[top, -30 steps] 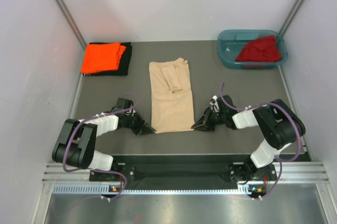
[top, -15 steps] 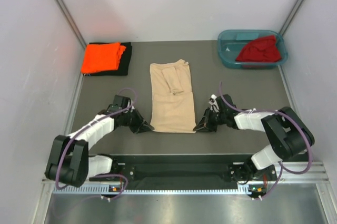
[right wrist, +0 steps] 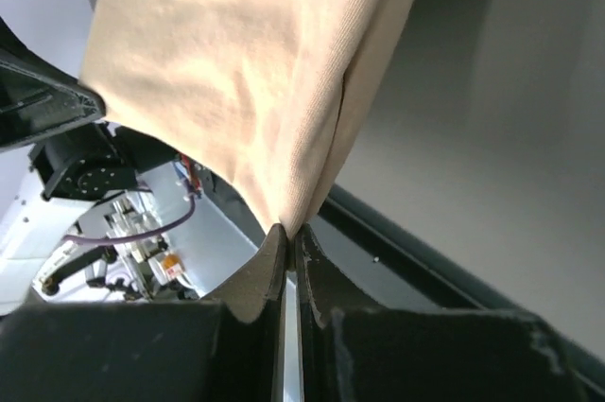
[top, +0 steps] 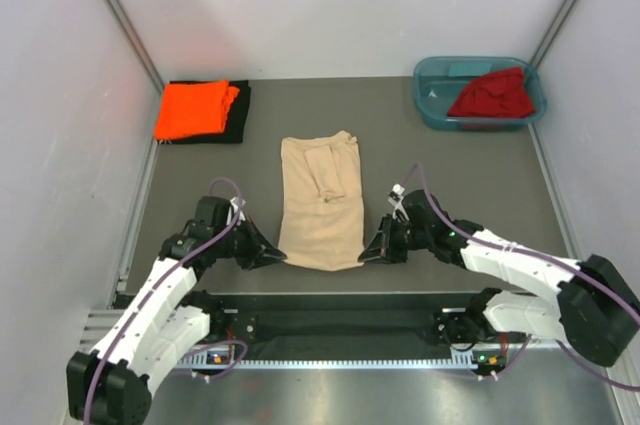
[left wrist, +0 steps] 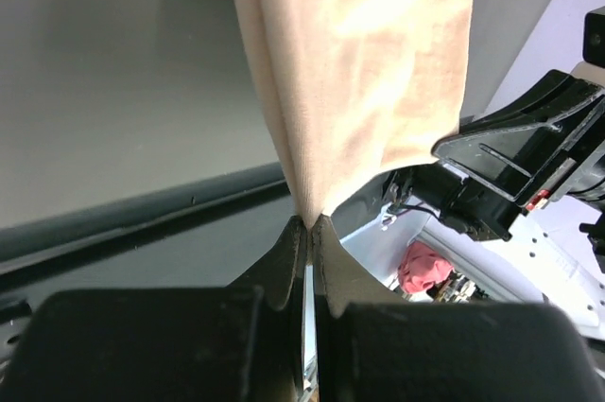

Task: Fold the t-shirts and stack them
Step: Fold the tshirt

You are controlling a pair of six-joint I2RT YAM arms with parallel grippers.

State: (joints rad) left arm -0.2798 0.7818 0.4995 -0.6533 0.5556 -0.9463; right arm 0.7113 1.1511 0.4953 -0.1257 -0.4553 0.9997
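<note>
While my left claw (top: pixel 280 259) and right claw (top: pixel 367 253) pinch its near corners, the narrow-folded beige-tan cloth t-shirt (top: pixel 322 200) lies mid grey desk (top: pixel 460 170), near hem raised; the teal plastic tub (top: pixel 432 111) holds a crumpled dark red t-shirt (top: pixel 495 95).

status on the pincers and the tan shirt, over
Left pincer and right pincer shut on near corners of beige-tan cloth t-shirt. Near hem lifted. Nothing in the way.
</note>
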